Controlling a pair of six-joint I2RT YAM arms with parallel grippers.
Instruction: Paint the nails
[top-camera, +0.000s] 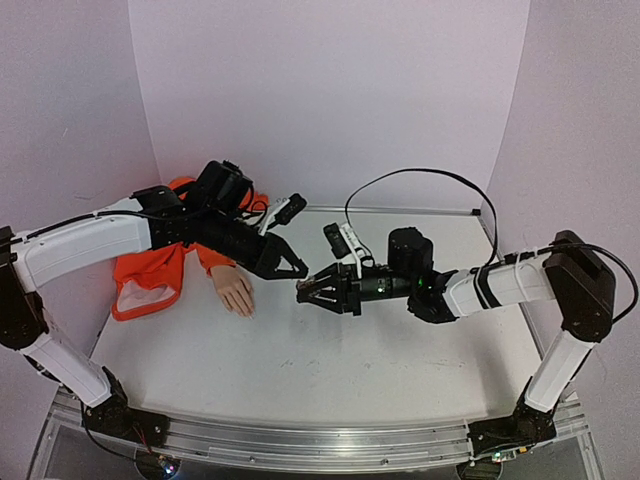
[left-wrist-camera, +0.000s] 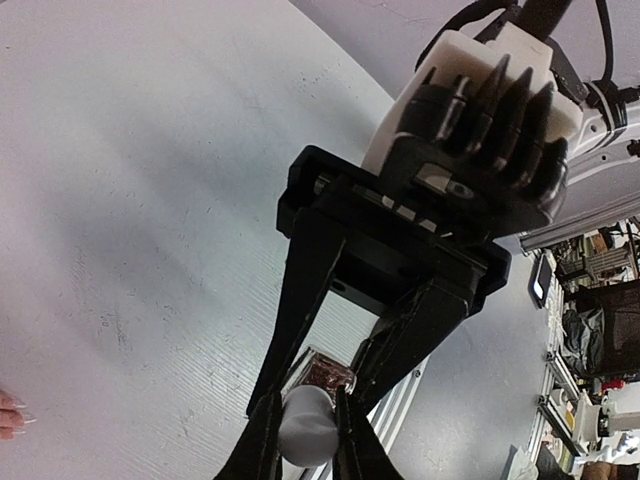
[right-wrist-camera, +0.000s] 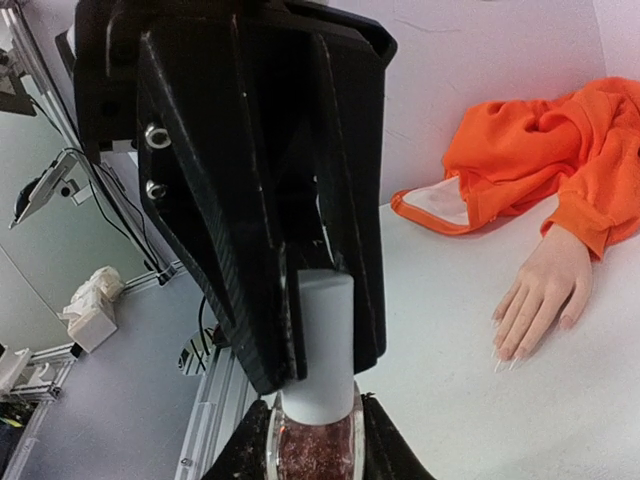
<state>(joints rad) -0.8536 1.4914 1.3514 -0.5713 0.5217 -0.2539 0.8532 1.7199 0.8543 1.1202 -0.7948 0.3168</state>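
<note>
A small glass bottle (right-wrist-camera: 312, 452) of reddish glitter polish with a pale cap (right-wrist-camera: 326, 330) hangs above the table's middle between both grippers. My left gripper (left-wrist-camera: 308, 422) is shut on the cap (left-wrist-camera: 306, 428). My right gripper (right-wrist-camera: 312, 440) meets it head-on, its fingers pressed against both sides of the glass body (left-wrist-camera: 326, 374). From the top, the two tips, left gripper (top-camera: 297, 268) and right gripper (top-camera: 304, 291), touch. The mannequin hand (top-camera: 235, 290) lies flat to the left in an orange sleeve (top-camera: 212, 257). Its nails (right-wrist-camera: 504, 357) are long and pale, and its fingertips (left-wrist-camera: 10, 416) also show in the left wrist view.
An orange garment (top-camera: 148, 275) is heaped at the back left against the wall. A black cable (top-camera: 420, 175) loops above the right arm. The table's front rail (top-camera: 320, 440) runs between the arm bases.
</note>
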